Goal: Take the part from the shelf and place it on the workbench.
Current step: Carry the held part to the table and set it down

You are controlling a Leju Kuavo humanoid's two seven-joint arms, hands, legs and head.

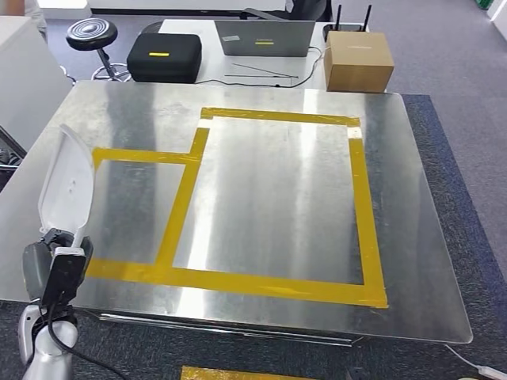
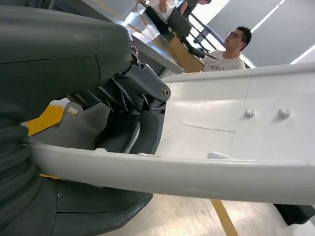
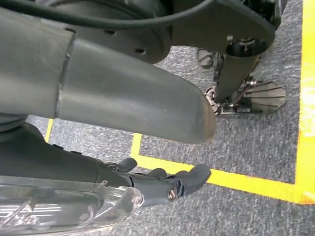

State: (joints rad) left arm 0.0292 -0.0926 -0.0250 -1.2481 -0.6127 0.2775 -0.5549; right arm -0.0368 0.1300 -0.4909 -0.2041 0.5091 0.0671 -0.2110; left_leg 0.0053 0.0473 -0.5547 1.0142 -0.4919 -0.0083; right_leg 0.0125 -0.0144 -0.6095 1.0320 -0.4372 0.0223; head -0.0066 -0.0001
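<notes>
Part of white moulded plastic (image 1: 66,184), long and shallow with raised rims and two small studs on its inner face, stands nearly upright in the left hand (image 1: 57,252) over the near left corner of the shiny sheet-metal workbench (image 1: 418,237). The left wrist view shows the hand's dark fingers (image 2: 128,129) curled inside the part's hollow, thick grey thumb on the outer side, gripping it. Yellow tape rectangles (image 1: 364,206) mark the workbench top. The right hand (image 3: 163,184) hangs over grey carpet crossed by yellow floor tape (image 3: 252,183), fingers extended and loosely apart, holding nothing. Beyond the workbench sit a brown cardboard box (image 1: 357,60), a grey laptop (image 1: 264,37) and a black zipped case (image 1: 164,57).
</notes>
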